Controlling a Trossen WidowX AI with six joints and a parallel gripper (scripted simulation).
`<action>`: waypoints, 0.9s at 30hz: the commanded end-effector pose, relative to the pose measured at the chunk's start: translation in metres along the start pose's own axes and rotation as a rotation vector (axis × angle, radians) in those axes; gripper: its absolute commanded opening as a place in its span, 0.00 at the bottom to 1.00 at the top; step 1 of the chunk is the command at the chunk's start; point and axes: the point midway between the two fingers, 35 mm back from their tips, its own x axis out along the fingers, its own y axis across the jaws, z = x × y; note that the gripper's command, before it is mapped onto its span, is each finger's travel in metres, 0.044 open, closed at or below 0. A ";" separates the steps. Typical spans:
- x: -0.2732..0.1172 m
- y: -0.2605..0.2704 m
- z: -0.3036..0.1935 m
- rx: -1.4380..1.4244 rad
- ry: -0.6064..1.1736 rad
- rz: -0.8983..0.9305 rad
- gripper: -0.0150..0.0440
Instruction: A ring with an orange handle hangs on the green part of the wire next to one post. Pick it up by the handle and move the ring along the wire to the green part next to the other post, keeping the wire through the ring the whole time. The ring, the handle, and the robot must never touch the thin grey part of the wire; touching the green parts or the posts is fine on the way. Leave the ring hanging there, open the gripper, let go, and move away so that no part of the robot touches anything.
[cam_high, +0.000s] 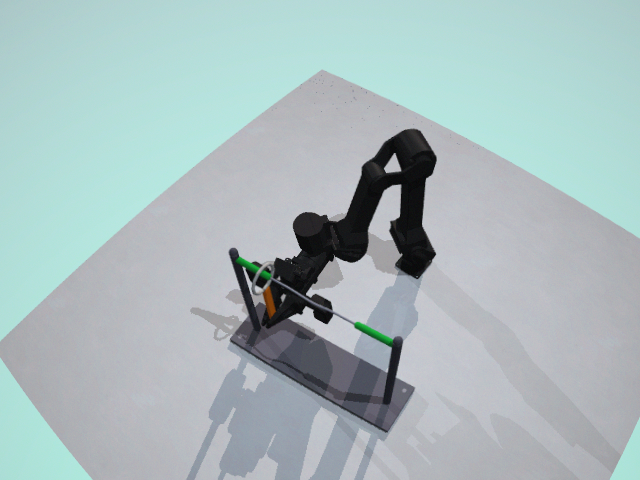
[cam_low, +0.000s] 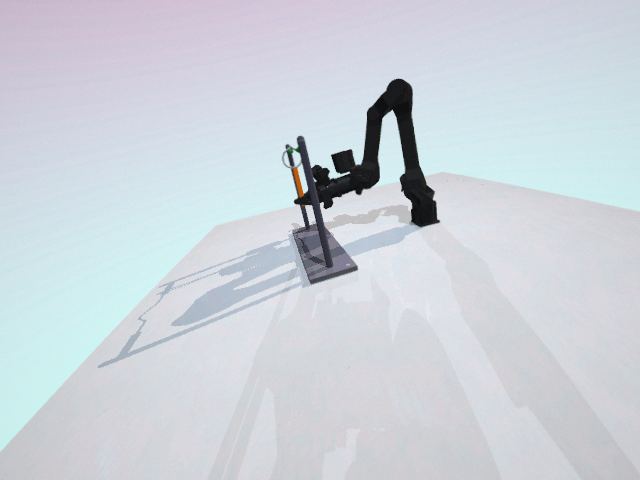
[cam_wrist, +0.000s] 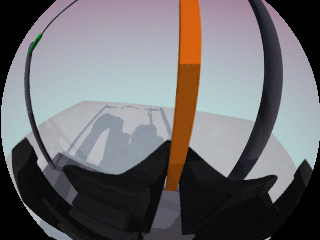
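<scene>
1. Step in hand: grasping. The end effector (cam_wrist: 175, 183) is closed on the lower end of the orange handle (cam_wrist: 186, 87), one finger pressed to each side of it in the wrist view. Judged as the start of the task; carrying has not begun.
2. Task item: the ring (cam_high: 262, 277) hangs on the green wire section (cam_high: 252, 268) next to the left post (cam_high: 244, 287), handle pointing down behind the wire, above the left end of the dark base plate (cam_high: 330, 379).
3. Destination: the green wire section (cam_high: 373, 333) beside the right post (cam_high: 392, 368), well apart from the ring.
4. Between them: the thin grey wire (cam_high: 320, 307), sagging in a curve. Part of the end effector's body sits close under it in the top view; contact cannot be told.
5. Next move, as judged: lift slightly so the ring stands off the green part, then travel right following the wire's curve, ring centred round the grey span and the wrist held below it.
6. Surface: a pale grey counter (cam_high: 516, 248), matte, crossed by long shadows of arm and frame.
7. Room: no walls or furnishings visible; plain teal to pinkish backdrop.
</scene>
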 end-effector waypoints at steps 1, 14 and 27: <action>0.000 0.000 0.000 0.000 0.000 0.000 0.00; -0.001 -0.002 0.011 0.000 -0.001 -0.004 0.00; -0.001 -0.004 0.020 -0.001 -0.001 -0.006 0.00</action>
